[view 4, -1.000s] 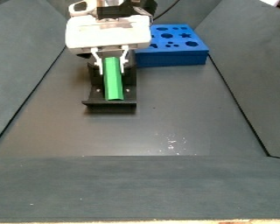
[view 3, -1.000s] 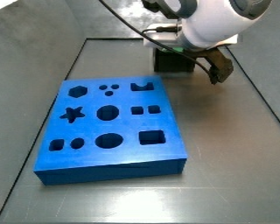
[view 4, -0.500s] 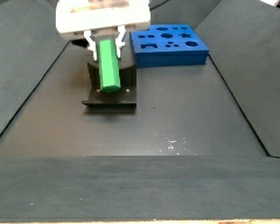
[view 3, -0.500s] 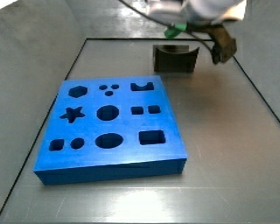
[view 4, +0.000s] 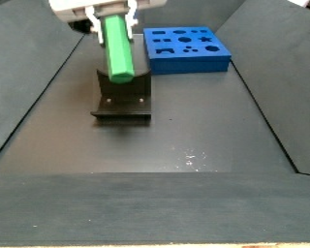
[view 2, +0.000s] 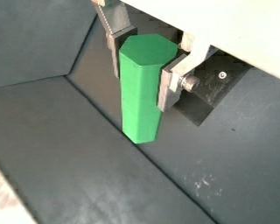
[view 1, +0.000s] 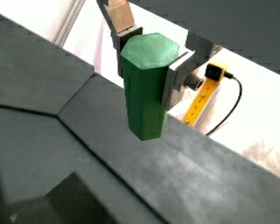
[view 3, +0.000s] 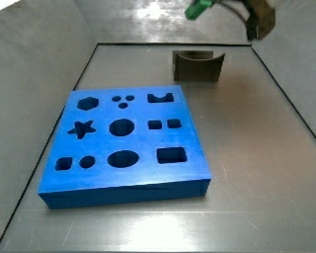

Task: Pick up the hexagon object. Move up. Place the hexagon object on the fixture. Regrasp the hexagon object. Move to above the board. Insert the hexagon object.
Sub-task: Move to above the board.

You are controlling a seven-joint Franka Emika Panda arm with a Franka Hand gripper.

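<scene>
Since the earlier frame we are seeing the pincer [view 4: 113, 17] rising further, now well above the fixture [view 4: 123, 98] and nearly out of frame in a side view [view 3: 227, 8]. It is clamping the hexagon object [view 1: 146, 83] between its silver fingers [view 2: 111, 35], peg hanging clear. The board [view 3: 125, 142] is lying apart on the bench [view 4: 184, 136]

- A robot test cell in a lab: bare dark walled floor [view 4: 158, 145].
- The gripper [view 4: 109, 17] hangs above the fixture [view 4: 123, 100], beside the blue board [view 3: 125, 138].
</scene>
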